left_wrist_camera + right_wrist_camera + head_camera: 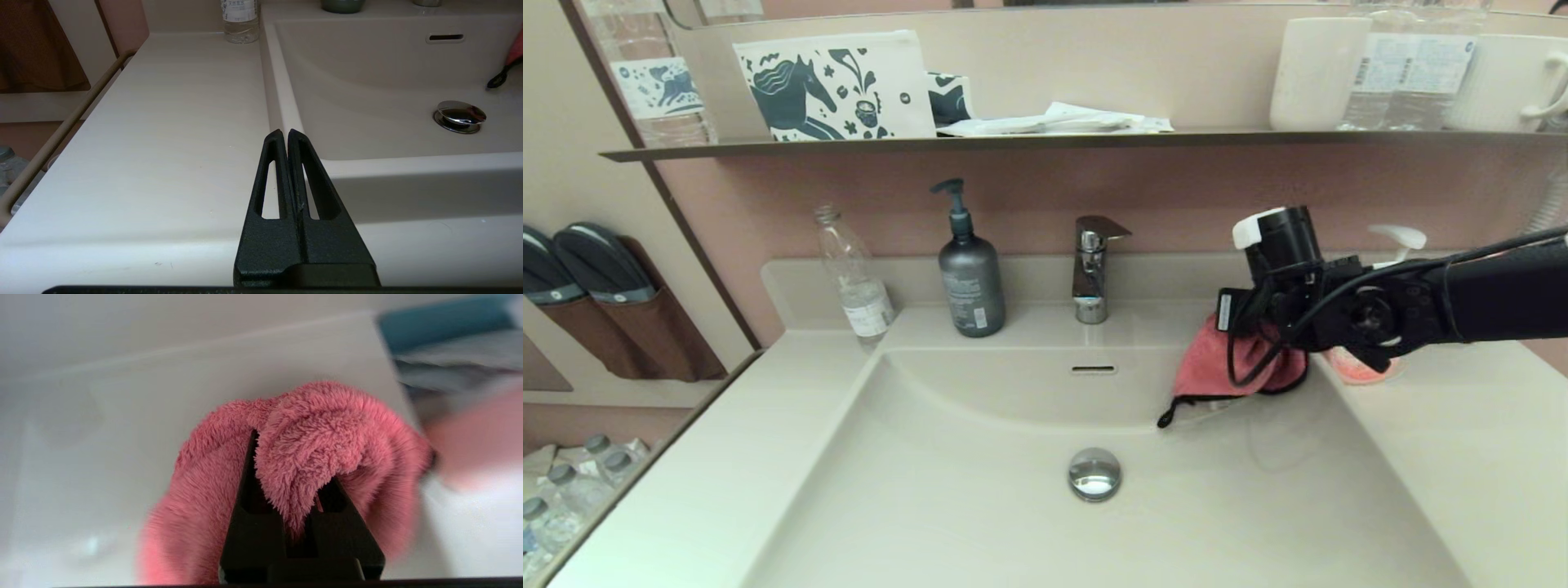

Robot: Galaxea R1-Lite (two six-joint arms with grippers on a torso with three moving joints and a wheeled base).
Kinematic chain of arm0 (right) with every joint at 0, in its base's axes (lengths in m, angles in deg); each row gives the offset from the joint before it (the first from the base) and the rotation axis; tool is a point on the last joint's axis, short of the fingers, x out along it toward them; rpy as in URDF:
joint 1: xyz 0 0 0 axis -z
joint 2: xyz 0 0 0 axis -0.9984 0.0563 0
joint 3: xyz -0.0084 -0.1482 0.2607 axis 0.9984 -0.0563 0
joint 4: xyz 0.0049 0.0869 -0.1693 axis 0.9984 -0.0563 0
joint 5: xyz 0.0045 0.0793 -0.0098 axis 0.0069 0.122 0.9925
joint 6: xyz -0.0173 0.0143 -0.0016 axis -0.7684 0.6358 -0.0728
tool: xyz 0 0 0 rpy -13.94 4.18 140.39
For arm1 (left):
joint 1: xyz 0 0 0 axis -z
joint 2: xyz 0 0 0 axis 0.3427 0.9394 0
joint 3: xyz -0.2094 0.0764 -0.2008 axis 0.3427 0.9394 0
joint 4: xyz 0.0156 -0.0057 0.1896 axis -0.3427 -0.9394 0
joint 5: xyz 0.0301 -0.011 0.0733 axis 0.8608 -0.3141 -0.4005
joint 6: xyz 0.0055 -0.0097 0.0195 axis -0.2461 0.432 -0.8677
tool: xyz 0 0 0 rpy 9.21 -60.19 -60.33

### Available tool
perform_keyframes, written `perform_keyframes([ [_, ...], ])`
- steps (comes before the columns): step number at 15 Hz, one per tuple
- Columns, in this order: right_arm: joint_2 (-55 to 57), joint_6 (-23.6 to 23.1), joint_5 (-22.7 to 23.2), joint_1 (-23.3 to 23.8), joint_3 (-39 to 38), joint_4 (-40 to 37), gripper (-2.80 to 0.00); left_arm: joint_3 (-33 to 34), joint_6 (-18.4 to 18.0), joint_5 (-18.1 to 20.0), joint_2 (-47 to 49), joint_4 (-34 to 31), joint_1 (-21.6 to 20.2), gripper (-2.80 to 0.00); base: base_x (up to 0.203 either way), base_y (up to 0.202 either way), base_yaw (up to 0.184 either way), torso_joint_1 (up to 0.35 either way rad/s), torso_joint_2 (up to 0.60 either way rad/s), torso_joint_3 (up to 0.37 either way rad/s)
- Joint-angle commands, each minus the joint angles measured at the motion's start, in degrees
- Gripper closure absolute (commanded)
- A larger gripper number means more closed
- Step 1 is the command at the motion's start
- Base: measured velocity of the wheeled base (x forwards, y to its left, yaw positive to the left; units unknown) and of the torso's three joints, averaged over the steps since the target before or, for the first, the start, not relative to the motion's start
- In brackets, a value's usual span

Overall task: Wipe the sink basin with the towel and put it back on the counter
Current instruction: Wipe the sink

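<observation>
The coral-pink fluffy towel (1205, 363) hangs bunched at the far right corner of the sink basin (980, 490), and its black loop trails down the basin's slope. My right gripper (1258, 359) is shut on a fold of the towel (327, 424), which spills over both black fingers (245, 486). The arm reaches in from the right, over the counter (1462, 441). My left gripper (284, 131) is shut and empty, held low over the counter (163, 122) at the basin's front left corner; the head view does not show it.
A chrome drain plug (1094, 472) sits mid-basin below the overflow slot (1093, 369). Behind the basin stand a faucet (1092, 278), a grey pump bottle (970, 282) and a clear bottle (854, 278). A pink soap bottle (1356, 366) is partly hidden behind the right arm. A dark shelf (1045, 143) runs above.
</observation>
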Motion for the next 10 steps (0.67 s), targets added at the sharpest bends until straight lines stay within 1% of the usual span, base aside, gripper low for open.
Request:
perform_keyframes([
  [1, -9.42, 1.22, 0.04, -1.50, -3.57, -3.61, 0.00, 0.00, -0.01, 0.07, 0.01, 0.02, -0.01, 0.00, 0.000, 0.000, 0.000, 0.000, 0.00, 0.000],
  [4, -19.37, 4.55, 1.60, -2.82, -6.14, -13.79, 0.00, 0.00, -0.01, 0.02, 0.01, 0.02, -0.01, 0.00, 0.000, 0.000, 0.000, 0.000, 0.00, 0.000],
  [6, -25.67, 5.60, 2.52, -2.37, -6.63, -21.29, 0.00, 0.00, -0.01, 0.06, 0.01, 0.02, -0.01, 0.00, 0.000, 0.000, 0.000, 0.000, 0.00, 0.000],
  [7, -28.23, 5.81, 2.69, -1.39, -6.74, -25.54, 0.00, 0.00, -0.01, 0.05, 0.01, 0.02, -0.01, 0.00, 0.000, 0.000, 0.000, 0.000, 0.00, 0.000],
  [8, -30.10, 5.95, 2.79, 0.71, -6.79, -30.21, 0.00, 0.00, -0.01, -0.01, 0.01, 0.02, -0.01, 0.00, 0.000, 0.000, 0.000, 0.000, 0.00, 0.000],
  [10, -32.00, 6.02, 2.98, 6.07, -6.84, -33.95, 0.00, 0.00, -0.01, -0.02, 0.01, 0.02, -0.01, 0.00, 0.000, 0.000, 0.000, 0.000, 0.00, 0.000],
])
